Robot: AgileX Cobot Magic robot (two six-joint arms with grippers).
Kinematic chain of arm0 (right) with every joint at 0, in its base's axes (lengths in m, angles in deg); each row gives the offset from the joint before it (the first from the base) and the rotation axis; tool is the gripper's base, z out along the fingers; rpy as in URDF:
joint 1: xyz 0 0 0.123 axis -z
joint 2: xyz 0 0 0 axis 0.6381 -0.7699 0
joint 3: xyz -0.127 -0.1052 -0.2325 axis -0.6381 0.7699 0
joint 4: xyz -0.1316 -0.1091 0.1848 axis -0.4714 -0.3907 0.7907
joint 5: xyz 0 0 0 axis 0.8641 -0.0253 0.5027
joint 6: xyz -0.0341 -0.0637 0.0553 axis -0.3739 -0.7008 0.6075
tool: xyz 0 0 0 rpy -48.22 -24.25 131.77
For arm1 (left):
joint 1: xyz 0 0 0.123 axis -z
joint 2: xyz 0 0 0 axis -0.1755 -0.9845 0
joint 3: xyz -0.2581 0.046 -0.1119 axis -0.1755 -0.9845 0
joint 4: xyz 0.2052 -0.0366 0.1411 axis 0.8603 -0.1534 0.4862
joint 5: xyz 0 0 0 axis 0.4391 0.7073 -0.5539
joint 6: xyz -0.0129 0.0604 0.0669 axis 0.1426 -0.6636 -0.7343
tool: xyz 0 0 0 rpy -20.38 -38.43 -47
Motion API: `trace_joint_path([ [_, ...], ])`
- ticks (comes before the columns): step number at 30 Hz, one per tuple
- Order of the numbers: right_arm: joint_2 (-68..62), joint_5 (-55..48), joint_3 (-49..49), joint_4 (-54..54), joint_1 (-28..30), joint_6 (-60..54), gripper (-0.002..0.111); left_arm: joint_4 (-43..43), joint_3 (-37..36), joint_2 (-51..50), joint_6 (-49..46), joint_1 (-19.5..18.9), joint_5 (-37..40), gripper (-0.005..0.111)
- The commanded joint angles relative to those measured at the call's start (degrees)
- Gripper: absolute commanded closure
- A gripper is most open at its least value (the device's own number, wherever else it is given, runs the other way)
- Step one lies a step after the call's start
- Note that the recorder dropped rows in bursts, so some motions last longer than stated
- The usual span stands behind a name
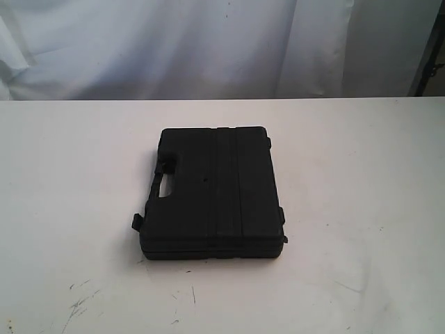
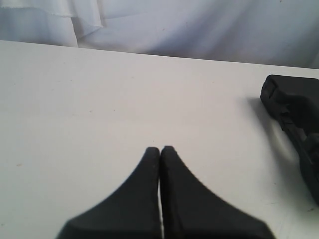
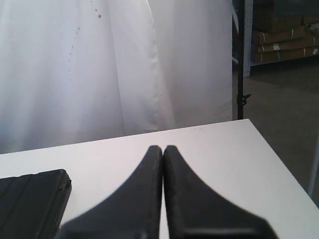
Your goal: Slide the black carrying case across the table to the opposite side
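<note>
Table [image 1: 361, 174]: white and flat, filling most of the exterior view.
Curtain [image 1: 208, 42]: white cloth hanging behind the table's far edge.
Case [image 1: 215, 195]: black, lying flat and closed near the middle of the table, slightly left of centre, with ridges running from near to far across its lid.
Handle [image 1: 165, 184]: cut into the case's left side.
Left gripper [image 2: 160, 149]: clenched with its fingers pressed together, grasping nothing, above bare table to the left of the case and apart from it.
Right gripper [image 3: 163, 148]: clenched empty too, to the right of the case and not touching it.
Scratches [image 1: 80, 303]: dark marks on the near left of the table.
</note>
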Motion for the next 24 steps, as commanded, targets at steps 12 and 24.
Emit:
trace_joint_path([
  [12,3.1,1.5,3.1,3.6,0.4,0.2,0.108,0.0,-0.3,0.3,-0.1,-0.1,-0.7,0.107],
  [24,11.5,8.7,17.4,15.2,0.4,-11.4,0.108,0.0,-0.3,0.3,-0.1,-0.1,-0.7,0.107],
])
